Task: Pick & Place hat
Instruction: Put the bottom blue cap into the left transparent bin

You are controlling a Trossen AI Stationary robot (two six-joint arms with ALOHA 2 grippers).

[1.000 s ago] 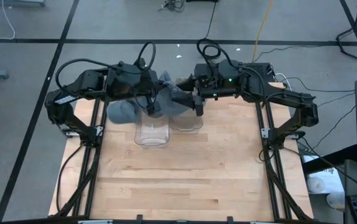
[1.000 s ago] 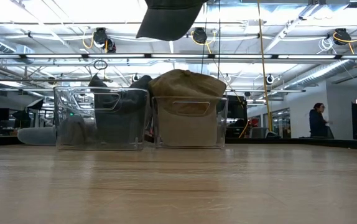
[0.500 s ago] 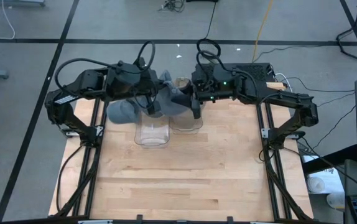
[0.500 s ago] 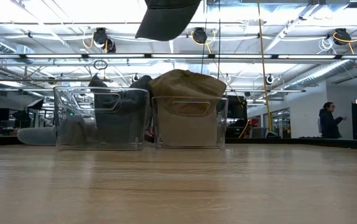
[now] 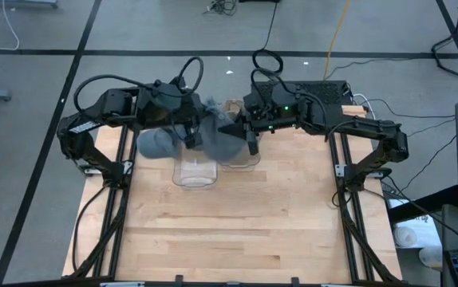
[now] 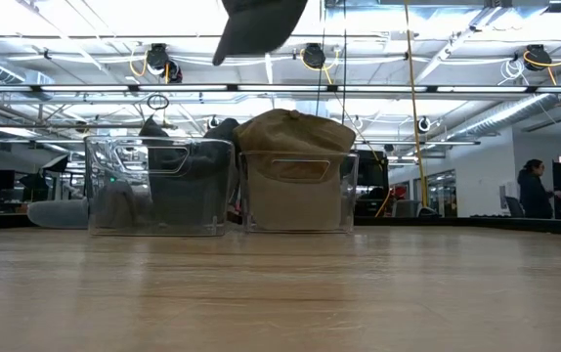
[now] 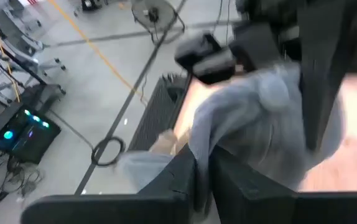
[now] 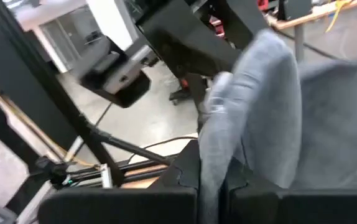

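A grey hat [image 5: 223, 135], soft-crowned and creased, with a darker brim showing from table height, hangs in the air between the two arms above the far edge of the table [image 5: 245, 231], directly over two clear bins. In the low view the hat [image 6: 259, 23] sits at the very top of the frame, well above the bins. The left clear bin [image 6: 158, 186] holds dark grey hats, and the right clear bin [image 6: 297, 191] is filled with a tan hat [image 6: 295, 132] that bulges above its rim. Another grey hat [image 5: 155, 143] lies on the table just beside the left bin.

The table is pale butcher-block wood set on a black frame, standing on a grey concrete floor [image 5: 37, 96] marked with dark tape lines. Behind it the low view opens onto a bright workshop with ceiling trusses, hanging cables and a person [image 6: 535, 188] standing far off to the right.

The left pincer [image 5: 192, 137] grips the hat's fabric from the left side; in its wrist view the two dark fingers [image 7: 185, 180] stand almost together with cloth [image 7: 259, 124] pinched between them. The right pincer [image 5: 250, 140] is clamped on the opposite side, its fingers [image 8: 194, 168] pressed onto a fold of the grey material [image 8: 253, 112].
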